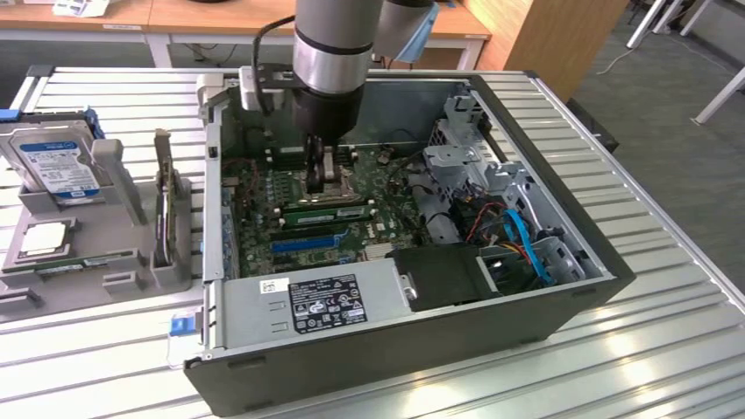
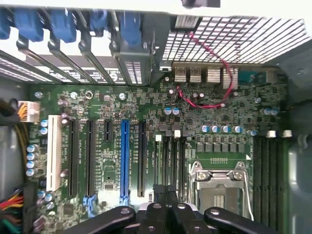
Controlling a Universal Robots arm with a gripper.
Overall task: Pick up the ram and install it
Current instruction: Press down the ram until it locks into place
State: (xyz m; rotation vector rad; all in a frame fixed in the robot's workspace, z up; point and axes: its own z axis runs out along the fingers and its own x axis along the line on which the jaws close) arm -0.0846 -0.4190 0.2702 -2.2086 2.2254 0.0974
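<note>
We see the pincer point(image 1: 317, 183) low inside the open computer case point(image 1: 559, 301), which sits on the bench point(image 1: 652, 349). In the wrist view its fingers point(image 2: 157, 214) are pressed together, with no gap. The ram point(image 1: 330, 208) is a thin green stick. It lies along a slot on the green board point(image 1: 262, 227), just on the near side of the silver chip holder point(image 1: 334, 179). The arm point(image 1: 334, 44) hides the far part of the board. We cannot tell if the pincer touches the ram. At the exterior view's left, outside the case, a hard drive point(image 1: 56, 166) stands in a grey holder point(image 1: 111, 262), which is cut off at the edge.
</note>
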